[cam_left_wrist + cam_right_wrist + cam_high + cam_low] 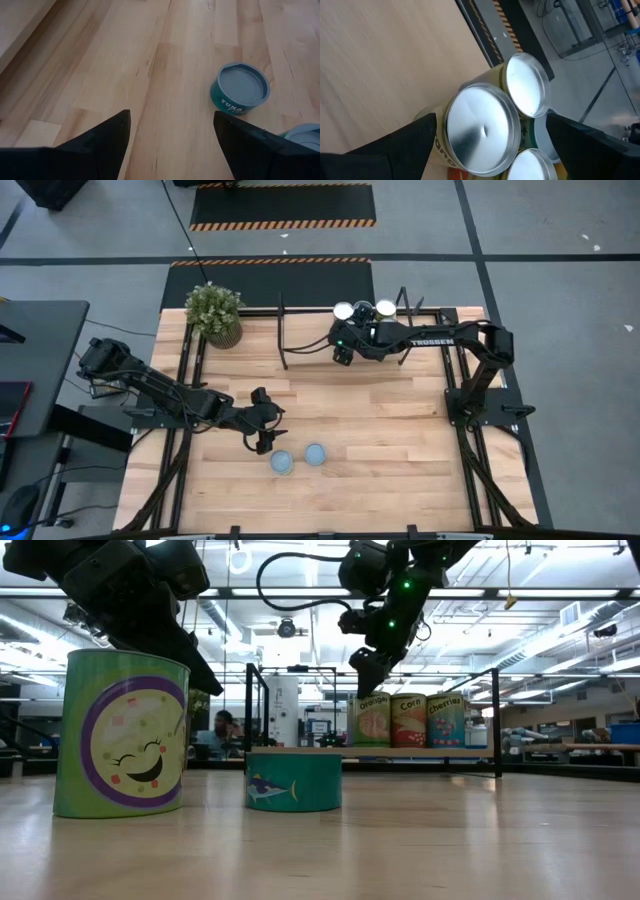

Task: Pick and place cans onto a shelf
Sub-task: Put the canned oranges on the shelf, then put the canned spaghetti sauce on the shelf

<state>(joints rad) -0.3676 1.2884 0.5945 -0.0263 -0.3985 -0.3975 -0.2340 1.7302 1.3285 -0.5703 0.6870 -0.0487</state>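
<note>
The left gripper [264, 442] hangs low over the front-middle of the table [400, 470], its two dark fingers [102, 137] spread wide with nothing but bare planks between them. Just beside it stand two cans on the tabletop: a tall green can [121, 733] with a smiling cartoon face on its label, nearest the fingers, and a short teal tuna can [240, 91] a little farther toward the table's middle. In the high view they show as two pale blue-grey tops close together, the green one [282, 462] next to the fingertips and the teal one [315, 453] just right of it. Neither can is touched.

The right gripper [343, 352] reaches across to the back of the table, above the shelf [300, 340], a light-wood board framed by thin black posts. Its fingers [395, 150] stand apart, one on either side of the nearest of several upright cans [477, 131] clustered together on the shelf board; whether they touch that can is unclear. In the low view three of them stand in a row, touching or nearly so, labelled in turn as an orange can [371, 720], a corn can [408, 720] and a cherries can [446, 720], with the gripper just above the orange one.

A potted plant [213, 313] sits at the back left corner of the table, well apart from both arms
</note>
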